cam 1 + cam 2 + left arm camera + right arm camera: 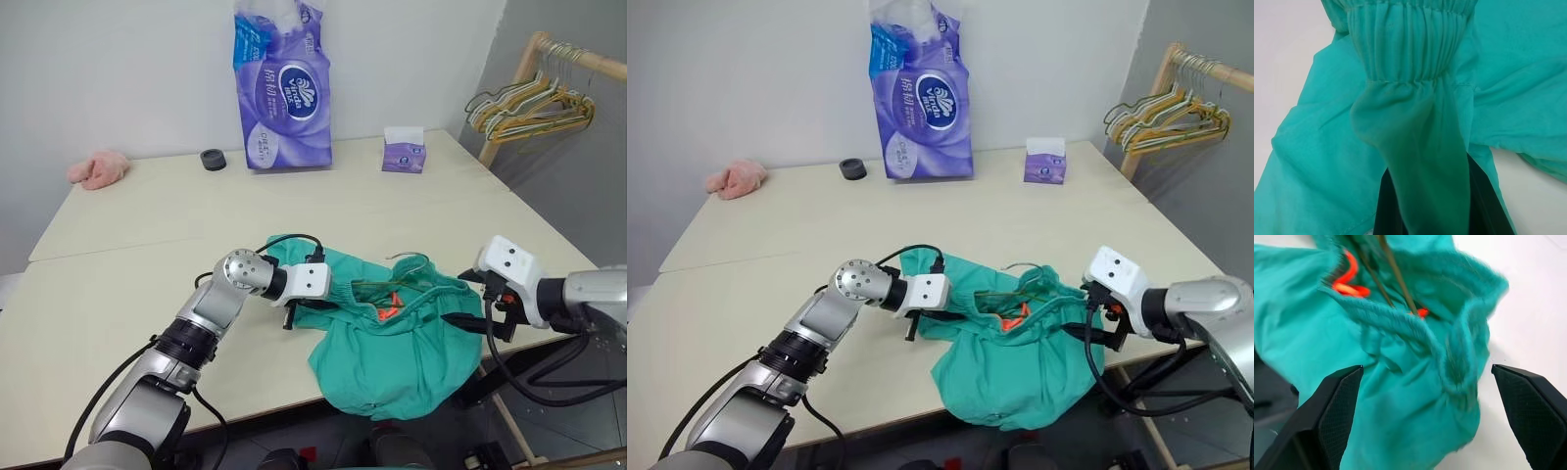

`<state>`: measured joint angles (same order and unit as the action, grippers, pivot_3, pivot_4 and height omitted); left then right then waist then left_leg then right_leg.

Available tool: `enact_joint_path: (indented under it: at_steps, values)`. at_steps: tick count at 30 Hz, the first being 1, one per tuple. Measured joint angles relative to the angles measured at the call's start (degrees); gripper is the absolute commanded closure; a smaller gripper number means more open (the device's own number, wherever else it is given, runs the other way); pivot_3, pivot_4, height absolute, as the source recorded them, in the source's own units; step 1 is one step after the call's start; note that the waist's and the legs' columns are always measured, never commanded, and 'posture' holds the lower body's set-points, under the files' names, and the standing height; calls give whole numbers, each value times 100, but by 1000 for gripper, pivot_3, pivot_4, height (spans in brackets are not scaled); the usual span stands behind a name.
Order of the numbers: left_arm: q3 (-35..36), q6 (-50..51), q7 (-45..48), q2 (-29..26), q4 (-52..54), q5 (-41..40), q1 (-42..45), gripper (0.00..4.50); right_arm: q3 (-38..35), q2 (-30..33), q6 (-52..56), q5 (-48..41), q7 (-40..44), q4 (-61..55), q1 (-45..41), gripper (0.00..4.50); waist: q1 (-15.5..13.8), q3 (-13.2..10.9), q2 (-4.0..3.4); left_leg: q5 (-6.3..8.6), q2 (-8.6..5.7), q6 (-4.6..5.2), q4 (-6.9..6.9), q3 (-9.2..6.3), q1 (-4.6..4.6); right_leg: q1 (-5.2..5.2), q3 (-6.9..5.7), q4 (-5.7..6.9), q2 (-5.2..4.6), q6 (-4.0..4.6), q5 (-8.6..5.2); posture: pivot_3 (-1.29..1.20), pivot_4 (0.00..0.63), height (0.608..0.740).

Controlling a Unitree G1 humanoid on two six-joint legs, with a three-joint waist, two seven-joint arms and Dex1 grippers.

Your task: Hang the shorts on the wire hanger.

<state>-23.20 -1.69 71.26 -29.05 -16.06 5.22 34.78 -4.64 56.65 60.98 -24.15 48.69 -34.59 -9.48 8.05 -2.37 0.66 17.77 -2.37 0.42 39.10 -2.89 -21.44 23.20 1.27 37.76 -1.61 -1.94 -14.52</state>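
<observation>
Beige table (147, 225), crumpled teal shorts (392, 352) pinched by left gripper (294, 311); right gripper (1430, 421) wide open, empty.

arms: silver-grey metal | wrists: white blocks | cables: black | claw fingers (1334, 416): black, textured

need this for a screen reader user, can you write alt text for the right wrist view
Open right pincer, its two black fingers set wide either side of the teal shorts on a pale table. Thin hanger wires run into the gathered waistband beside an orange drawstring.
</observation>
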Motion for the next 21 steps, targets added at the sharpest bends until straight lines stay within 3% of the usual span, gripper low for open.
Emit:
enact_joint_path:
  at_steps: [4, 7, 17, 21]
  values:
    - [0, -2, 9, -8, -2, -12, 1, 4500, -145, -559, 187, -146, -364, 59, 310, 17, 7, 1, -2, 0, 0, 0, -1, 0, 1, -1, 0, 2, 0, 0, 0, -265, 40, 740]
    - [0, -4, 19, -12, -9, -29, 2, 4500, 122, -613, 112, -144, -430, 155, 303, 17, 11, 1, -2, 0, -1, 0, 0, 0, 2, -1, -1, 1, 0, 0, 0, -266, 36, 740]
    - [1, -25, 75, -38, -26, -57, 11, 4500, 1940, -446, -1258, 958, -86, 1506, -651, 17, 32, 1, -2, 0, -2, 0, 0, 1, 4, -2, -3, 0, 1, -1, 0, -254, 32, 740]
    - [2, -26, 81, -53, -24, -73, 10, 4500, 2349, -388, -1791, 1371, 188, 1917, -962, 964, 37, 1, -2, -1, -2, -1, 0, 0, 4, -2, -3, 0, 1, 0, 0, -254, 32, 740]
